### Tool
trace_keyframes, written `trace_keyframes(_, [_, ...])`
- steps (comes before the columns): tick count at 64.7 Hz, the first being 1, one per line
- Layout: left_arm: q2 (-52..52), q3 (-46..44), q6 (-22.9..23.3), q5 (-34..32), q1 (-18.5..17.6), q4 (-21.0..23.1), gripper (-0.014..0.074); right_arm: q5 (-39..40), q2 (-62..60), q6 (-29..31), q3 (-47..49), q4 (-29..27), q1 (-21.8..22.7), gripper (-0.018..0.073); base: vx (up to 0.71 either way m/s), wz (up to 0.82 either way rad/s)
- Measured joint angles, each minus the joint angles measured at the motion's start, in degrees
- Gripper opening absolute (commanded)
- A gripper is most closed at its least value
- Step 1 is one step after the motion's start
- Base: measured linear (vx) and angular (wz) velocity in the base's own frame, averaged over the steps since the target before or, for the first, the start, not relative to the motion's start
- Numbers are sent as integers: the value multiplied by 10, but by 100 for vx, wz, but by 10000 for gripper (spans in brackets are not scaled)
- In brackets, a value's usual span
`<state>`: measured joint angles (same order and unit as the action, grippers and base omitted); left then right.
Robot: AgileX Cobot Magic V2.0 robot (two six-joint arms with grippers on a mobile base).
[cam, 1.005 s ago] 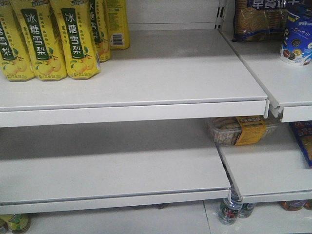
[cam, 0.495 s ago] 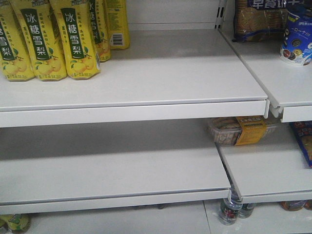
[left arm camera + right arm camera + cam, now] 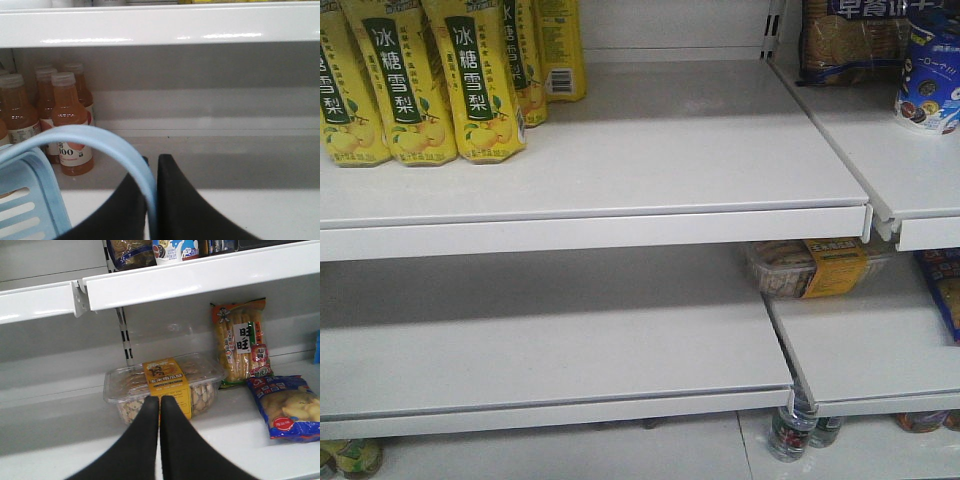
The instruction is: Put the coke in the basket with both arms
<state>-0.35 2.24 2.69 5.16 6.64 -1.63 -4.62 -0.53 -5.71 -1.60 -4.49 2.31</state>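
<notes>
With my left gripper [image 3: 152, 200] clamped on the handle of the blue basket [image 3: 22, 200] and my right gripper [image 3: 160, 412] closed and empty, I judge I'm searching; no coke shows on these shelves [image 3: 620, 150].

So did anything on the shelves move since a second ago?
No, nothing visibly changed in the front view. The yellow drink cartons, the clear snack box and the white shelves all sit just where they were. No arm or gripper comes into that view at any of the three moments.
</notes>
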Motion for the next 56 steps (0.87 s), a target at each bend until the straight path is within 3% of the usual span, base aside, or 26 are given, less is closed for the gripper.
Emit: trace_keyframes(56, [0,0,0,0,0,0,-6,0,0,-2,0,0,0,-4,0,0])
